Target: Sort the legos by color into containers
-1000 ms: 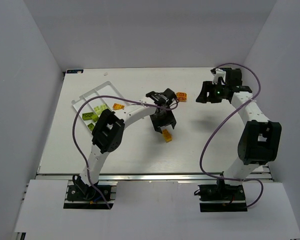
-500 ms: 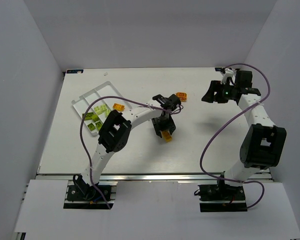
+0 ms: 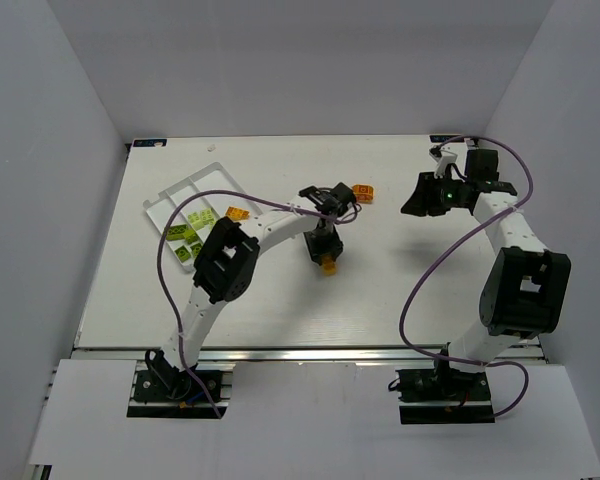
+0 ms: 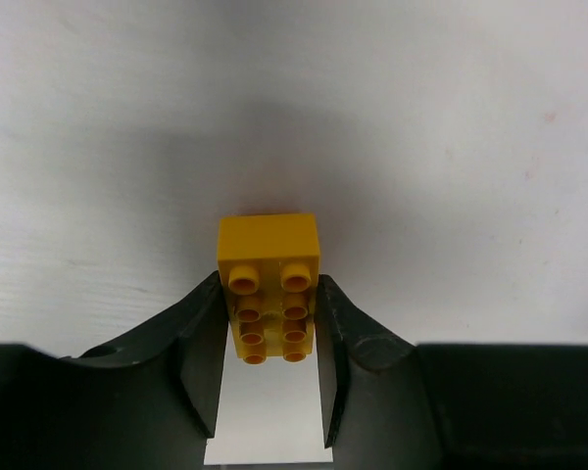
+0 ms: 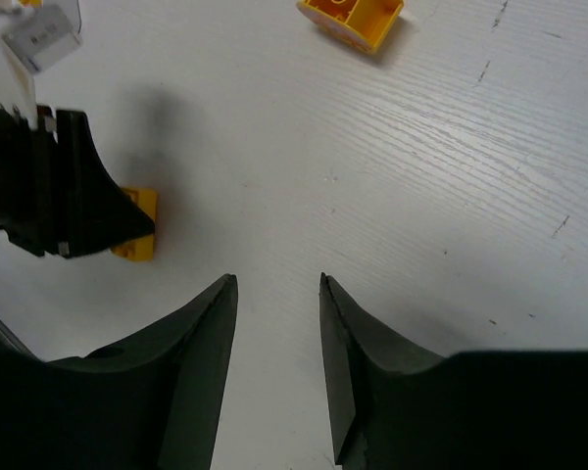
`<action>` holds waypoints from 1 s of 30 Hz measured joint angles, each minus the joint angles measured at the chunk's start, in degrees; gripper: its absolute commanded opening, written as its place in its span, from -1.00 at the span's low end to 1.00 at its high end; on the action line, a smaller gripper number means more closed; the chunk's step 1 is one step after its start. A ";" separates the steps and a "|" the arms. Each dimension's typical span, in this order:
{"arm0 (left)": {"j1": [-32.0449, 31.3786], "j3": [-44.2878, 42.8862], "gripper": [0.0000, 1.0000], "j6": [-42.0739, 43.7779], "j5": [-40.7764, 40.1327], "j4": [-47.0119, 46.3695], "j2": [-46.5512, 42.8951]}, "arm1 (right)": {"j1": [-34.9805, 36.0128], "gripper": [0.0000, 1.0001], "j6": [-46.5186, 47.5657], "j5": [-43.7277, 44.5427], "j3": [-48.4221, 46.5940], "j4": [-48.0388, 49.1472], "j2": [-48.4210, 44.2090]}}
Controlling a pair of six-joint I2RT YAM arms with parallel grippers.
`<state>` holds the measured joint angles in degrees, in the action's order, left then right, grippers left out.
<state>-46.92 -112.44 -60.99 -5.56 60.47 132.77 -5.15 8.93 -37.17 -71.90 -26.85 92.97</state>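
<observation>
Left gripper point(image 4: 269, 294): jaws pressed against both long sides of an orange brick point(image 4: 269, 250), studs facing the wrist camera, far end projecting beyond the fingertips. A second ago these jaws stood wide above the same brick; they have since narrowed onto it, so the grasp appears made. Whether the brick has left the table point(image 3: 280, 310) cannot be told. The overhead view places this pair near mid-table, well apart from the white tray point(image 3: 180, 195) at far left. Lime and green bricks point(image 3: 185, 235) lie in the tray's nearer compartments, and a second orange brick point(image 3: 237, 212) sits in its right-hand compartment. A third orange brick point(image 3: 362, 192) lies beyond the left gripper, between the two arms. Right gripper point(image 5: 278, 284): jaws parted, nothing between them, hovering over bare table. Judgement: the pick is secured; carriage to an orange compartment is outstanding.
</observation>
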 measured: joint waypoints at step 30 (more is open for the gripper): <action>37.13 -5.95 0.50 16.22 -7.67 -2.21 0.87 | 10.51 0.79 9.66 6.14 -8.09 0.98 13.25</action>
<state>-9.78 -118.39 -44.77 -13.23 58.26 133.64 5.37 18.59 -31.03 -79.99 -25.87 106.21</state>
